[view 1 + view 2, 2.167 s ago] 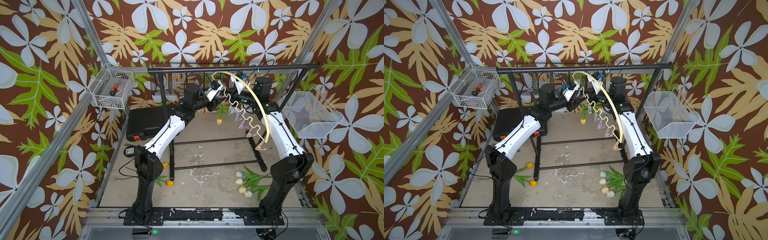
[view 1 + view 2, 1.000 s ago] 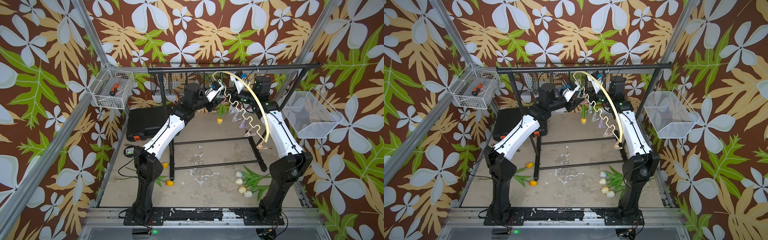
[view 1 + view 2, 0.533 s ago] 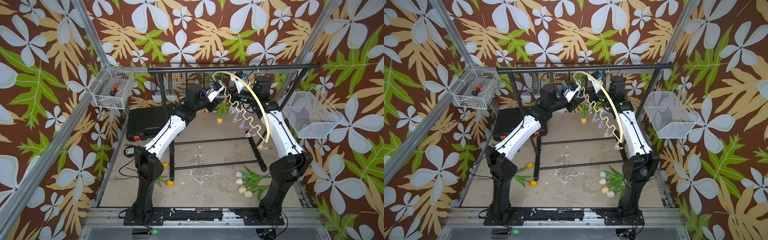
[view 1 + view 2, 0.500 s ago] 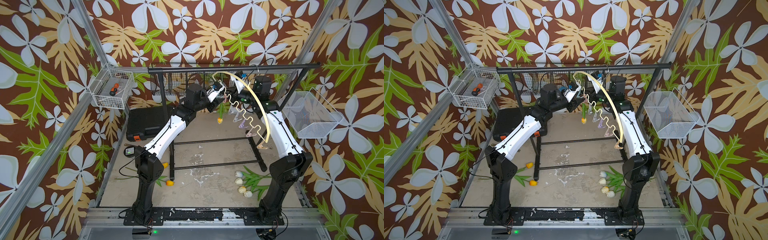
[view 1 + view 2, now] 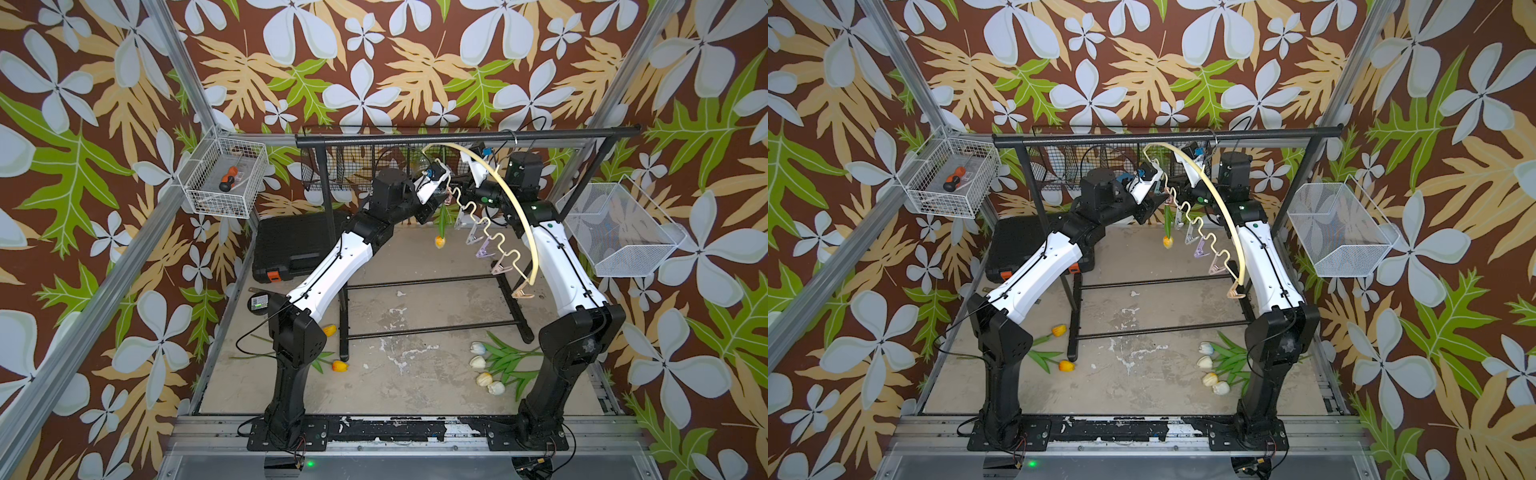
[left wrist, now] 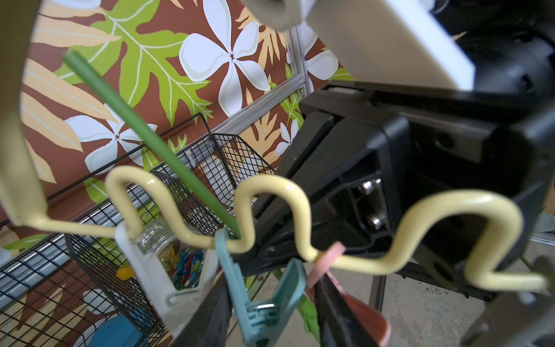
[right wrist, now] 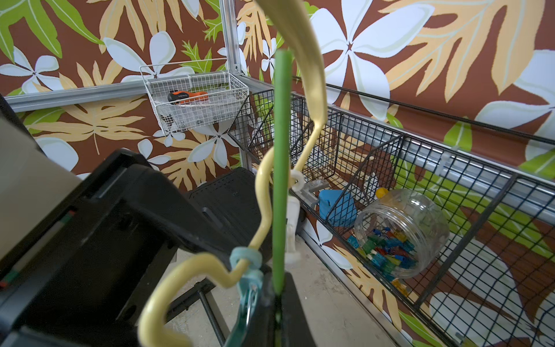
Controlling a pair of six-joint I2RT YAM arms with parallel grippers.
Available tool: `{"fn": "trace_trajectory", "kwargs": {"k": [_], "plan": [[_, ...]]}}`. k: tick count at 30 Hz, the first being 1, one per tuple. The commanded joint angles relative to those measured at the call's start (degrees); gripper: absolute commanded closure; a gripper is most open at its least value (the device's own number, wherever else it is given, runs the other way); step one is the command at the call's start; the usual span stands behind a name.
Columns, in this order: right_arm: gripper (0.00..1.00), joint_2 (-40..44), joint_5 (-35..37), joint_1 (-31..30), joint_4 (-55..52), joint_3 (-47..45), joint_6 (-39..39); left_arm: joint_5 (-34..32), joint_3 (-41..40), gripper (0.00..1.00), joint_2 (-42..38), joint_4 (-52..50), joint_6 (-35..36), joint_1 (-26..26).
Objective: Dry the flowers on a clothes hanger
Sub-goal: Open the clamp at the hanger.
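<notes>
Under black garment-rack bar [image 5: 457, 137]: cream arc hanger with wavy lower bar [image 6: 270, 181]. Green label on small round black disc [image 5: 259, 302], unreadable. Right gripper [image 7: 277, 297] jaws clamped on stem of orange-yellow artificial tulip [image 5: 439, 239], head down beside hanger. Left gripper [image 6: 268, 303] jaws straddle teal clothespin [image 6: 264, 315]; squeeze or gap, cannot tell. White-cream tulips [image 5: 478, 362] on grey surface [image 5: 415, 386], stems partly hidden behind right arm base [image 5: 573, 345].

Left arm [image 5: 332, 266]: base at 7 o'clock, raised, reaching toward 1 o'clock. Right arm [image 5: 557, 257]: base at 5 o'clock, reaching toward 11 o'clock. Left tool [image 6: 267, 318]: jaws apart astride a peg [image 6: 234, 279], contact undetermined. Right tool [image 7: 277, 312]: clamped on a stem [image 7: 280, 180].
</notes>
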State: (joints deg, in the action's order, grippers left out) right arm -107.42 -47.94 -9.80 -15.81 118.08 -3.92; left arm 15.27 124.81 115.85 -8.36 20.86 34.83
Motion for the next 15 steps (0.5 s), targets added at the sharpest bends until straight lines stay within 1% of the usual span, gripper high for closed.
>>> {"fn": "trace_trajectory", "kwargs": {"k": [1,8,12,15], "plan": [[1.0,0.2,-0.5,-0.1,0.3,0.3,-0.2,-0.3,-0.4,0.61,-0.9,2.4,0.2,0.2],[1.0,0.4,-0.4,0.0,0.5,-0.2,0.2,1.3,-1.1,0.72,-1.3,2.5,-0.6,0.2],[1.0,1.4,0.6,0.0,2.6,-2.4,1.9,2.6,-1.1,0.73,-1.3,2.8,-2.1,0.2],[1.0,2.6,2.1,0.3,5.7,-4.8,5.3,3.9,-2.1,0.73,-2.0,4.0,-3.7,0.2]]}}
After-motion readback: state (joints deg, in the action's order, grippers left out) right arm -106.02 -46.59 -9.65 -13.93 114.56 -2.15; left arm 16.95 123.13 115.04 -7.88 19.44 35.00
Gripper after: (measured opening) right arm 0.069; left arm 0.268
